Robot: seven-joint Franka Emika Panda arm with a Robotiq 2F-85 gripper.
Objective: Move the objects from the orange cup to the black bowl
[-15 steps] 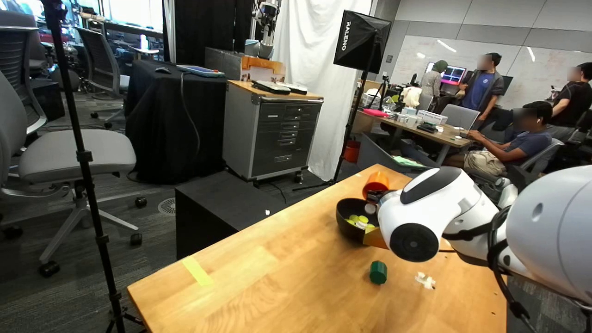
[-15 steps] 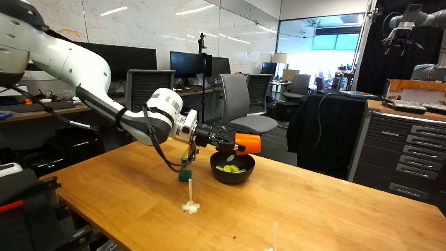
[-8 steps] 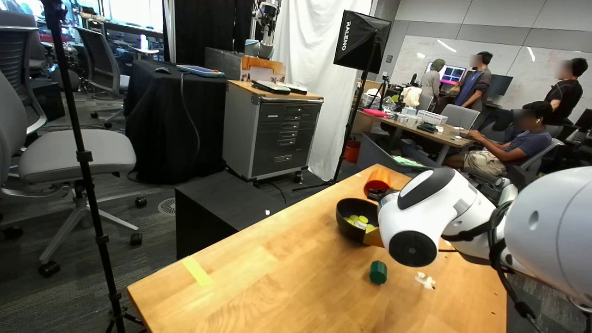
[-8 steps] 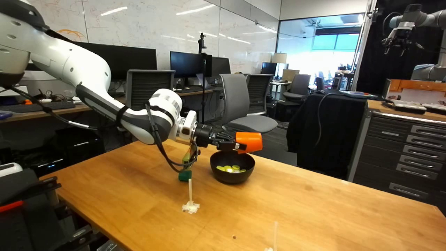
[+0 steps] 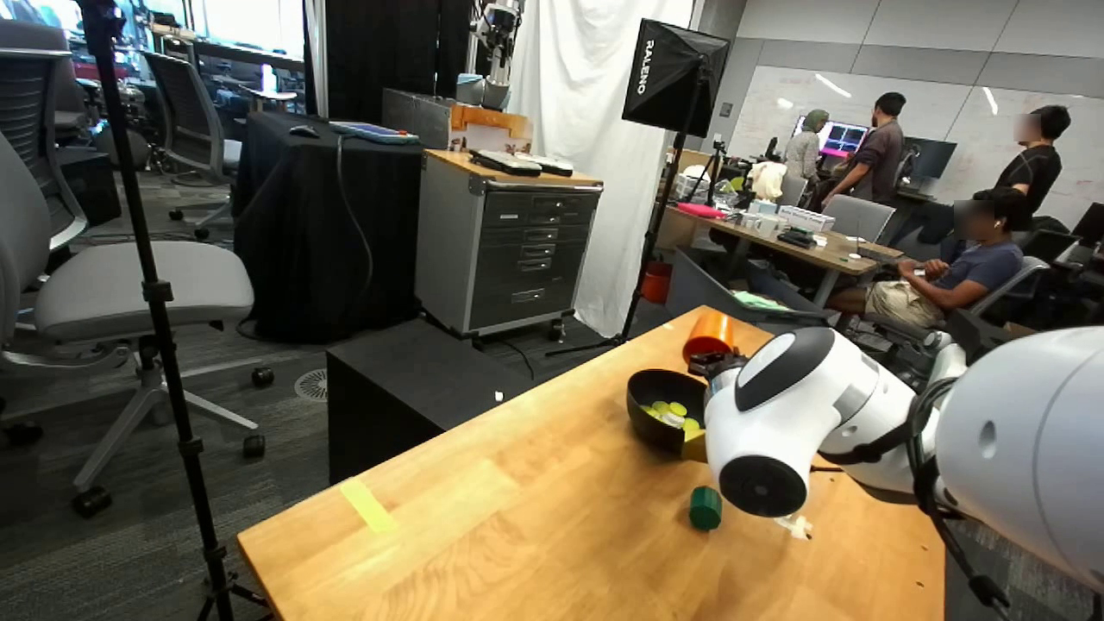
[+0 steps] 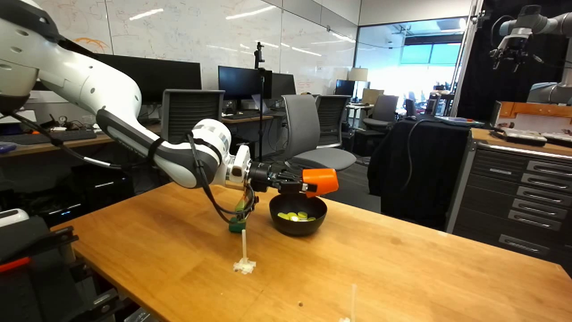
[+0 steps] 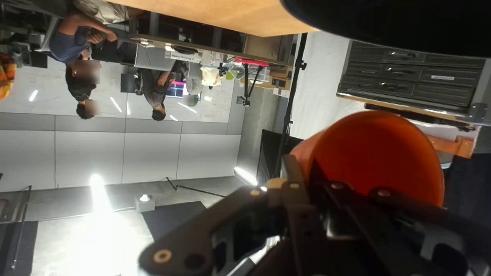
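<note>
The orange cup (image 6: 325,180) is held on its side above the far rim of the black bowl (image 6: 298,229). It also shows in an exterior view (image 5: 713,332). My gripper (image 6: 309,188) is shut on the cup's wall near its mouth. In the wrist view, the gripper (image 7: 303,174) grips the rim of the cup (image 7: 378,153), and no pieces show in the visible inside. Several pale yellow-green pieces (image 6: 296,216) lie in the bowl in both exterior views, with a whitish one among them (image 5: 673,420). The bowl (image 7: 383,23) fills the wrist view's top right corner.
A dark green lump (image 5: 705,509) lies on the wooden table (image 5: 552,517), close below my wrist. A thin pale stick on white tape (image 6: 244,264) stands in front of it. Another clear stick (image 6: 353,302) stands at the near edge. Yellow tape (image 5: 368,505) marks the table.
A whitish piece falling from the cup one second ago now lies in the bowl. The cup has shifted slightly away from the bowl and tilted a little, and my wrist has turned and lowered slightly.
</note>
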